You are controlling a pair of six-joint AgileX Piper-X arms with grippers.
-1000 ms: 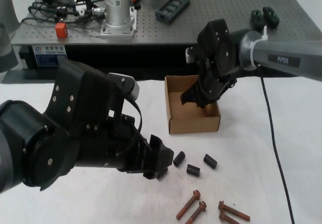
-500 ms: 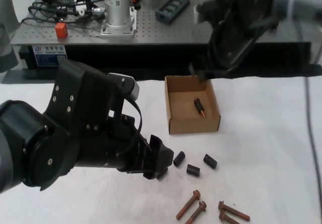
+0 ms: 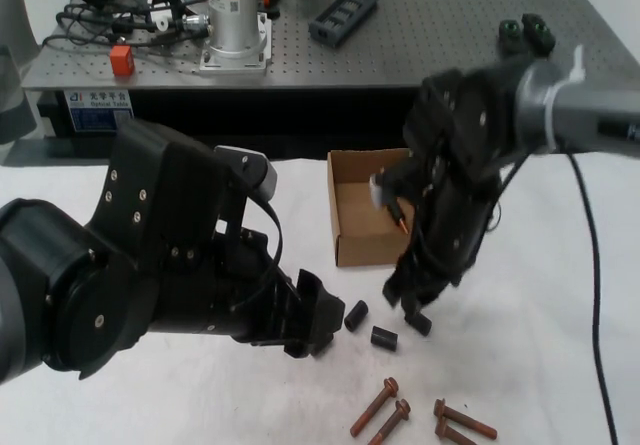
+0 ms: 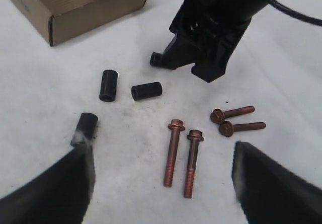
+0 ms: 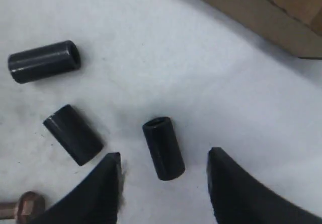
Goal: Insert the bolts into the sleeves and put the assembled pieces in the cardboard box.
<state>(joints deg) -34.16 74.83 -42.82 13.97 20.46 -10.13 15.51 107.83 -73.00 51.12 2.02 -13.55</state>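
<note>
- The sleeve [image 5: 163, 147] framed by the right pincer [image 5: 162, 156] is a short, stiff tube. It is probably light, and its curved wall is likely slick, so it could roll or squirt away if pinched off-centre (my guess from its shape).
- I would take hold across the middle of its length, with the pads on opposite sides of the wall. That leaves the open bore free for a bolt.
- The sleeve is matte black and plain-walled, with one dark hollow end showing. It lies on its side on the white bench [image 3: 520, 385], just in front of the cardboard box [image 3: 350, 250].
- The right pincer is spread, with one finger on each side of that sleeve. As far as I can see, neither finger touches it.
- A second sleeve [image 5: 73, 134] and a third sleeve [image 5: 44, 61] lie close by, also on their sides.
- Four bolts lie loose on the bench, farther from the box than the sleeves. One pair of bolts [image 4: 172, 153] lies side by side, and another pair [image 4: 232, 114] sits near it. They are copper-coloured, rigid and heavier-looking, with flanged heads and threaded shanks.
- The left pincer [image 4: 161, 147] is released and grasps nothing. It hangs well above the bench, back from the bolts and sleeves.
- Inside the box, a copper bolt end [image 3: 400, 222] shows.
</note>
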